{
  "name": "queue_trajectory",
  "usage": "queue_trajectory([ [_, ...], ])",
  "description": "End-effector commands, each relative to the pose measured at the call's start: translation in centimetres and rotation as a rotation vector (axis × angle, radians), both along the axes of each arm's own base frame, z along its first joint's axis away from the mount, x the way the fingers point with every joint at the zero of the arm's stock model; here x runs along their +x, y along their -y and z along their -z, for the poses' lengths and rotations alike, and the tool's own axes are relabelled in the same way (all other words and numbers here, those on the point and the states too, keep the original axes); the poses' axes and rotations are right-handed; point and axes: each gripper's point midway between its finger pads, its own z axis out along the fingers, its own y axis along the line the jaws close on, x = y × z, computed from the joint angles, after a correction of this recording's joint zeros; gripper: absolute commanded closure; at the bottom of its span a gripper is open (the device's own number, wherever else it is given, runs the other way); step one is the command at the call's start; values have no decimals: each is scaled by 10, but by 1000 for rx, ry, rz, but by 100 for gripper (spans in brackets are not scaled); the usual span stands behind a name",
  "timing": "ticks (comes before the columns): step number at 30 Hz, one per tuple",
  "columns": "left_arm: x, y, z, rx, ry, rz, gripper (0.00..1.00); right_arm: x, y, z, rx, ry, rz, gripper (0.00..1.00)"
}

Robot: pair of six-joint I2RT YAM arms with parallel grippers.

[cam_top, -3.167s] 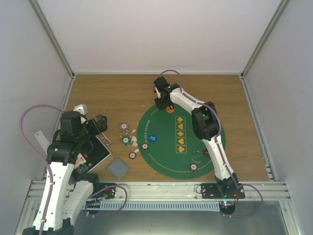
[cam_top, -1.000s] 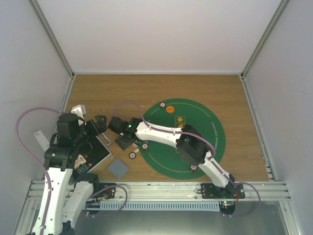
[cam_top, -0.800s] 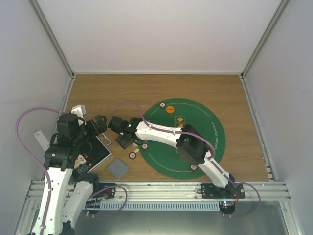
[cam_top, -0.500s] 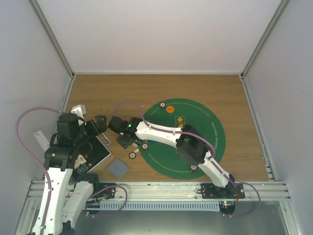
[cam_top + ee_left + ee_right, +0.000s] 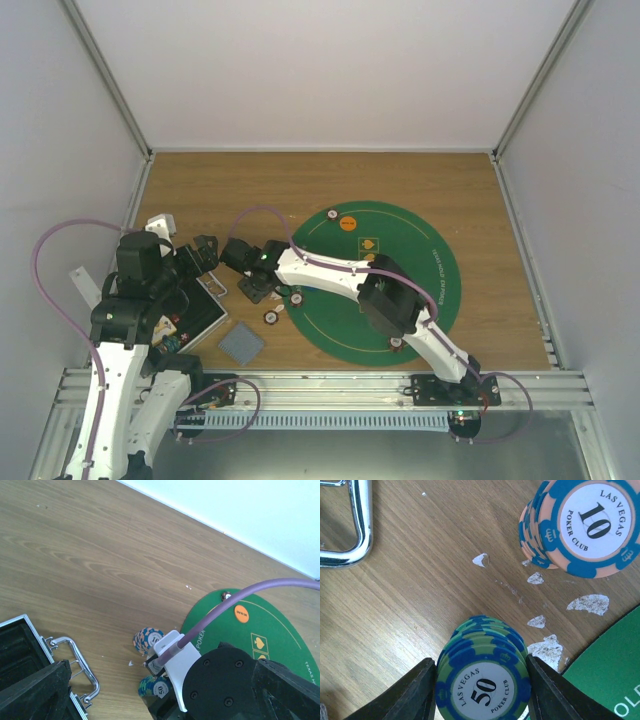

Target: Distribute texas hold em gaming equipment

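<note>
Right gripper (image 5: 480, 664) takes the stack of 50 chips (image 5: 484, 652)
Jaws flank both sides; next it needs a grip, a straight lift, then a carry onto the green mat (image 5: 607, 680).

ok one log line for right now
right fingers flank green 50 chip stack on table, grip unclear | 10 chip stack nearby, off green mat | left arm over black case

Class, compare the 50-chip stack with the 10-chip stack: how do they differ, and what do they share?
The 50 stack is green and blue; the 10 stack is peach and blue. The 50 stack sits between the fingers of the right hand; the 10 stack stands free. Both read Las Vegas Poker Club and rest on the wooden table.
</note>
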Motion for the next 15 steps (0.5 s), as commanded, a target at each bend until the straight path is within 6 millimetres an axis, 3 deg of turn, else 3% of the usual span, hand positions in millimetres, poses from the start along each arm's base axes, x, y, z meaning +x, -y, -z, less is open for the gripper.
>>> queue_trajectory([
  [1,6,0,-7,-3,40,-4,1,4,0,6,-20,3,-2,51],
  [15,7,0,-6,-4,37,-7,1,6,-2,0,-10,17,-9,60],
])
